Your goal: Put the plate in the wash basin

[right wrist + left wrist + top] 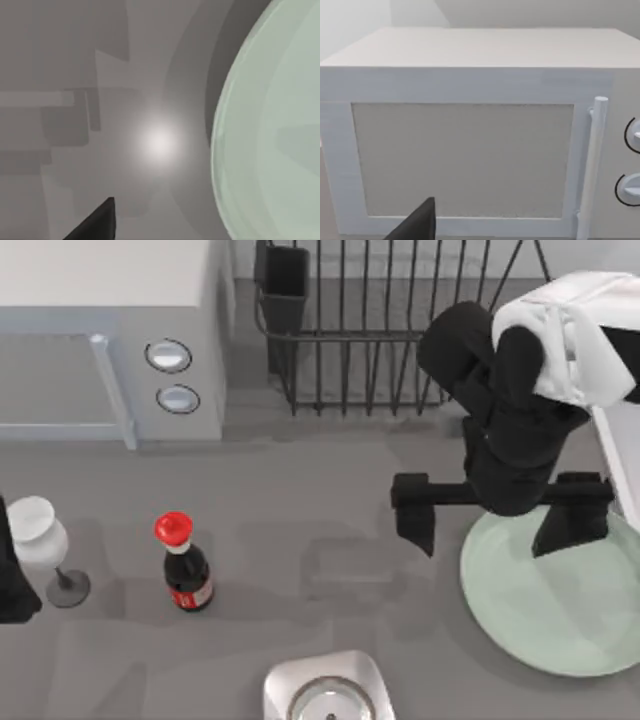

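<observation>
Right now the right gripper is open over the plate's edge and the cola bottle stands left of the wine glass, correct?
Not quite. The top view shows the cola bottle right of the wine glass. The rest holds: the right gripper is open over the plate edge.

The grey table [330, 490] carries everything, and the cola bottle [186, 570] with its red cap serves as the landmark, standing upright toward the left. Just left of the bottle stands a white goblet [42, 545]. Behind the bottle, at the back left, sits the white microwave [110, 330], with its door handle and two round knobs. Back and to the right of the bottle stands the black wire dish rack [370, 330]. In front and right of the bottle, at the near edge, lies a rounded-square steel thing [325, 690]. Far right of the bottle lies the pale green plate [545, 610], flat on the table
</observation>
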Controlling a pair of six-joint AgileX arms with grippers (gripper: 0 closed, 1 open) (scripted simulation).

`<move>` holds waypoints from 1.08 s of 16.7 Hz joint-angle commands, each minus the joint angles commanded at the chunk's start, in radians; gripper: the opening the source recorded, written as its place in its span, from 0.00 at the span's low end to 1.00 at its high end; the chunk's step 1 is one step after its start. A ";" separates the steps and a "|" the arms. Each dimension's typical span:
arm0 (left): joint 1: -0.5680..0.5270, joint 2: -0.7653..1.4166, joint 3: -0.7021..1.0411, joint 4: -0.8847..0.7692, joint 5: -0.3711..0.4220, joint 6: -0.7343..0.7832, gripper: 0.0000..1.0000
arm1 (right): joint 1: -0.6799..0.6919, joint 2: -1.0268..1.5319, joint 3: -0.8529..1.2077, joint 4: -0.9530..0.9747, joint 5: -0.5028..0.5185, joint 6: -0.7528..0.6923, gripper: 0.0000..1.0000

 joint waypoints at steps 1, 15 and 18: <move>0.000 0.000 0.000 0.000 0.000 0.000 1.00 | 0.001 0.015 -0.020 0.034 0.000 0.000 1.00; 0.000 0.000 0.000 0.000 0.000 0.000 1.00 | 0.007 0.142 -0.183 0.331 0.001 0.005 0.77; 0.000 0.000 0.000 0.000 0.000 0.000 1.00 | 0.007 0.142 -0.183 0.331 0.001 0.005 0.55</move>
